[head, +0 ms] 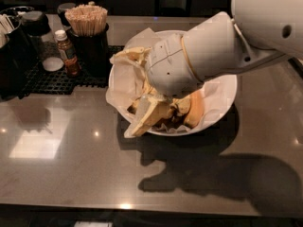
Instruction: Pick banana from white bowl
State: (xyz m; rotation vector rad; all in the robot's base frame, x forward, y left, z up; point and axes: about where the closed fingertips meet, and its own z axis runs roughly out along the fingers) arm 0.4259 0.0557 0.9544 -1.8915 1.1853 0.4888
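Note:
The white bowl (226, 94), lined with crinkled white paper, stands at the middle of the dark counter. My gripper (138, 86) hangs over the bowl's left half from the big white arm (208, 51). It is open, with one cream finger (127, 56) up by the far-left rim and the other (146, 118) down by the near-left rim. A strip of the yellow banana (148, 90) shows between them; most of it is hidden behind the wrist. I cannot tell whether the fingers touch it.
An orange-toned banana (195, 109) and darker fruit lie in the bowl's near right. A black cup of wooden stir sticks (87, 22), a small sauce bottle (66, 52) and black containers (14, 46) stand on a black mat (52, 79) at the back left.

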